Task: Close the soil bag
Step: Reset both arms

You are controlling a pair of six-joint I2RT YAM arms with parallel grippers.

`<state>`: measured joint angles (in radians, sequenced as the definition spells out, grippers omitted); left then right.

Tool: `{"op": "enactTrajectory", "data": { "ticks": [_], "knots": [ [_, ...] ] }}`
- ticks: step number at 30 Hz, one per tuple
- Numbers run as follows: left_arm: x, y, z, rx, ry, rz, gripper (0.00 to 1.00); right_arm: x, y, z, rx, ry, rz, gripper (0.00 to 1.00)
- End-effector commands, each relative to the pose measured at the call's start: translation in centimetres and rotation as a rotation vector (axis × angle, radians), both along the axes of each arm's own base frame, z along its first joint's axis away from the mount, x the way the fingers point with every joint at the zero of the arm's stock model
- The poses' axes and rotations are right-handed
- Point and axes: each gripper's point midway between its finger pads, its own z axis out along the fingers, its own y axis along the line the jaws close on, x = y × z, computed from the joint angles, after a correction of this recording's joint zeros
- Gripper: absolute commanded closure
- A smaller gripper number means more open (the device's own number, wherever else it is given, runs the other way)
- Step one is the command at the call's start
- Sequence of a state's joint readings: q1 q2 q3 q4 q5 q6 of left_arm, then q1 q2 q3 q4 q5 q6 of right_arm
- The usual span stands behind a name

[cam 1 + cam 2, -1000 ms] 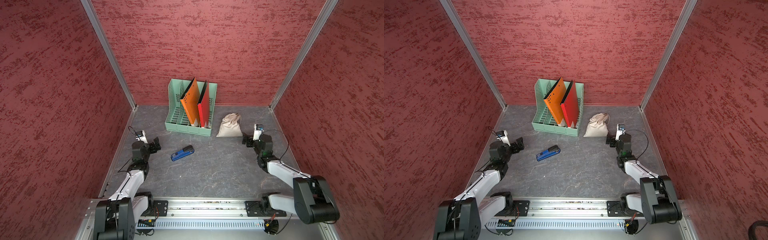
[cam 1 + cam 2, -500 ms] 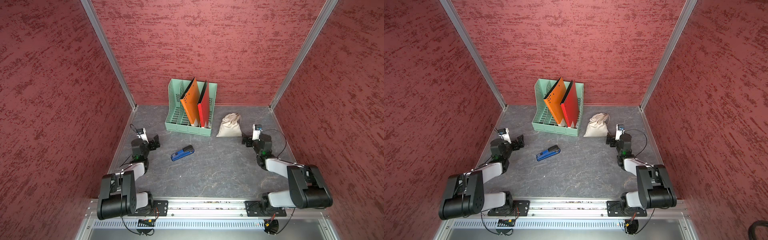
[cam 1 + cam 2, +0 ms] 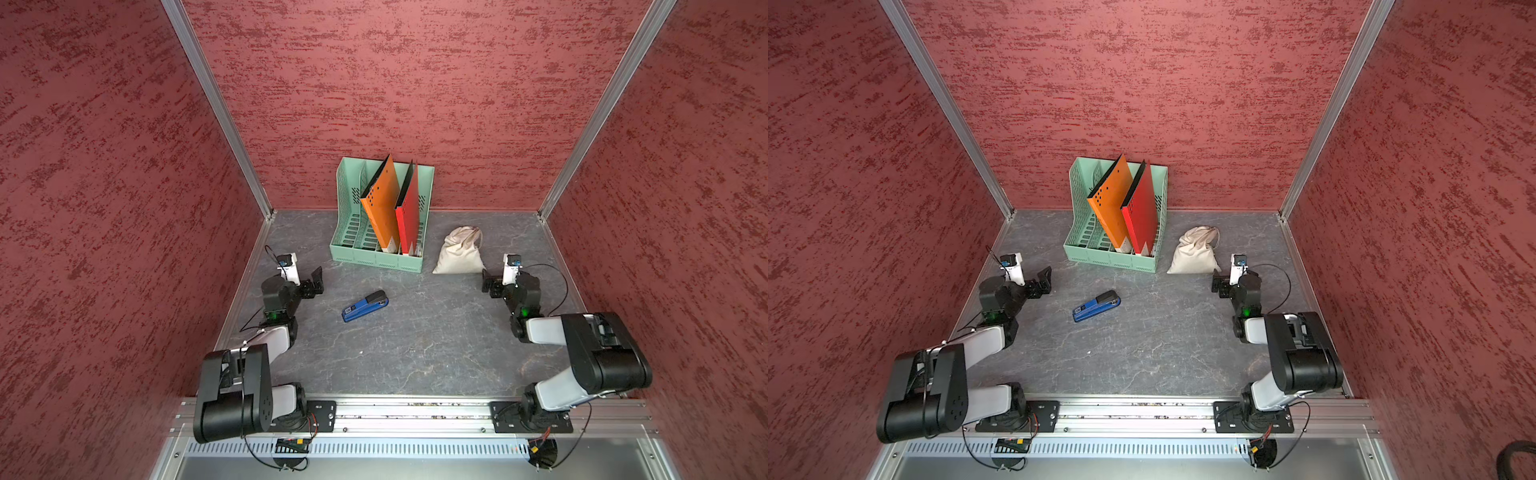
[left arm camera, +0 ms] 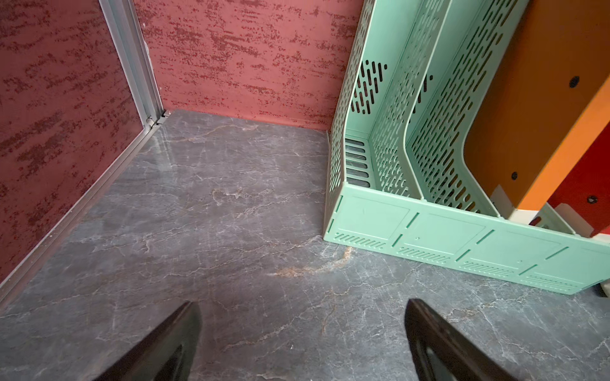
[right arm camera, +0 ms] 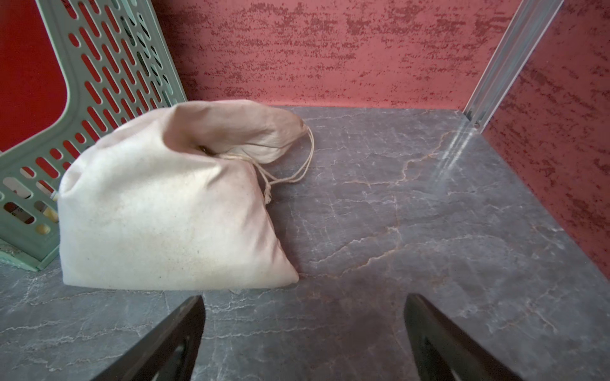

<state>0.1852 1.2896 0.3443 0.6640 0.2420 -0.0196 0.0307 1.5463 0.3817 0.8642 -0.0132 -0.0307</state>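
No text, brand, number or sign can be read in any view. The only candidate is a small pale label near the rear end of the blue and black plastic stapler point(image 3: 365, 306) lying on the grey marbled desk point(image 3: 415, 345). The label shows in both top views, with dark marks on it that are too small and blurred to make out.
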Motion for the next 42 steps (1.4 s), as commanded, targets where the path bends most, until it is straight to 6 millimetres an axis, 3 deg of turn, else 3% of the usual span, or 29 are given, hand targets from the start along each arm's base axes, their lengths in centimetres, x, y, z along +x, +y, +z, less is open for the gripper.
{"op": "enactTrajectory", "data": {
  "ticks": [1,9,11,13,16,20,25,42],
  "knots": [
    [-0.1,1.7,0.9,-0.022,-0.039,0.049,0.00,0.3,-0.3,1.3,-0.002,-0.056,-0.005,0.02],
    [0.2,2.0,0.7,-0.049,-0.024,0.047,0.00,0.4,-0.2,1.3,-0.001,-0.054,-0.002,0.02],
    [0.1,2.6,1.6,-0.155,-0.090,0.083,0.00,0.4,-0.2,1.3,-0.001,-0.052,0.000,0.02],
    [0.8,1.6,2.2,-0.157,-0.099,-0.004,0.00,0.4,-0.2,1.3,-0.001,-0.052,0.000,0.02],
    [1.5,0.6,0.5,-0.112,-0.046,-0.020,0.00,0.4,-0.2,1.3,0.000,-0.053,0.000,0.02],
    [2.2,-4.4,-1.7,0.087,-0.063,-0.134,0.00,0.4,-0.2,1.3,0.000,-0.052,0.001,0.02],
    [2.9,-2.5,-2.0,0.047,-0.024,-0.037,0.00,0.5,-0.4,1.2,0.005,-0.045,-0.010,0.02],
    [3.0,-2.8,-2.1,0.068,-0.018,-0.024,0.00,0.5,-0.5,1.3,0.004,-0.048,-0.012,0.02]
  ]
}}
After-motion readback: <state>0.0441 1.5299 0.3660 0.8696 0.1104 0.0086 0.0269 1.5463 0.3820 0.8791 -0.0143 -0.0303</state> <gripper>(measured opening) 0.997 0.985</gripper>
